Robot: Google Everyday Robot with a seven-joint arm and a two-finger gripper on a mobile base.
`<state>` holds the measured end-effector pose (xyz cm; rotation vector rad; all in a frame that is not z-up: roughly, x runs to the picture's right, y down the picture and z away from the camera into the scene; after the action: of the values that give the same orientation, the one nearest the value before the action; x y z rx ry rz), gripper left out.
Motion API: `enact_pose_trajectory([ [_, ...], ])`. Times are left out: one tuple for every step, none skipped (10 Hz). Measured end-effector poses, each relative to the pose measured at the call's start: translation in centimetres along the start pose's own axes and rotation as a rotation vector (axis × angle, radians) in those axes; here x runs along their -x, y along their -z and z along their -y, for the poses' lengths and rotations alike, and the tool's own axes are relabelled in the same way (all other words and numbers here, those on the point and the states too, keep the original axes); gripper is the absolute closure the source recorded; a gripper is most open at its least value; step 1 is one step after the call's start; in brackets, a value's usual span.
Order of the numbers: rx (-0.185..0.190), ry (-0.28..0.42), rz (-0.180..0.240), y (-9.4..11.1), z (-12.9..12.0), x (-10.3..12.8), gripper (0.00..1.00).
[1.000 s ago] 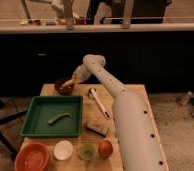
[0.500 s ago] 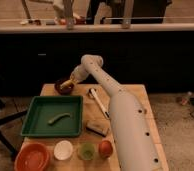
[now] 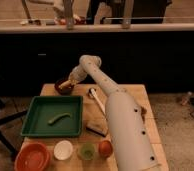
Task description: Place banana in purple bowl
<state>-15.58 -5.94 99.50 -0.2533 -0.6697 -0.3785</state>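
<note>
At the bench's [image 3: 135, 92] far left corner, the pincer [image 3: 70, 81] hangs just over the purple bowl [image 3: 64, 88], with the banana [image 3: 63, 84] at the bowl's mouth beneath it; whether the pincer grips it cannot be told. Nearer, a green tray [image 3: 35, 117] holds a green pod [image 3: 59, 118].

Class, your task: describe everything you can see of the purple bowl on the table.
The purple bowl is small, round and dark maroon, with a dark inside. It stands upright at the far left corner of the wooden table, just beyond the green tray. The gripper hangs right over its rim, with something yellow, apparently the banana, at the bowl's mouth. Whether the banana rests inside cannot be told.
</note>
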Motion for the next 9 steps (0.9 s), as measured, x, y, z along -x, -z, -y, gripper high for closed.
enact_pose_trajectory([
  [0.001,0.001,0.001,-0.05,0.04,0.11,0.97],
  [0.001,0.000,0.000,-0.01,0.00,0.02,0.97],
  [0.001,0.000,0.000,-0.03,-0.02,0.01,0.97],
  [0.002,0.000,0.000,-0.08,-0.06,0.00,0.97],
  [0.002,0.000,0.000,-0.09,-0.10,-0.05,0.97],
  [0.002,0.000,0.000,-0.12,-0.07,0.01,0.97],
  [0.002,0.001,0.000,-0.13,-0.06,0.02,0.97],
  [0.003,0.001,0.000,-0.13,-0.06,0.02,0.97],
  [0.003,0.001,0.000,-0.14,-0.05,0.04,0.97],
])
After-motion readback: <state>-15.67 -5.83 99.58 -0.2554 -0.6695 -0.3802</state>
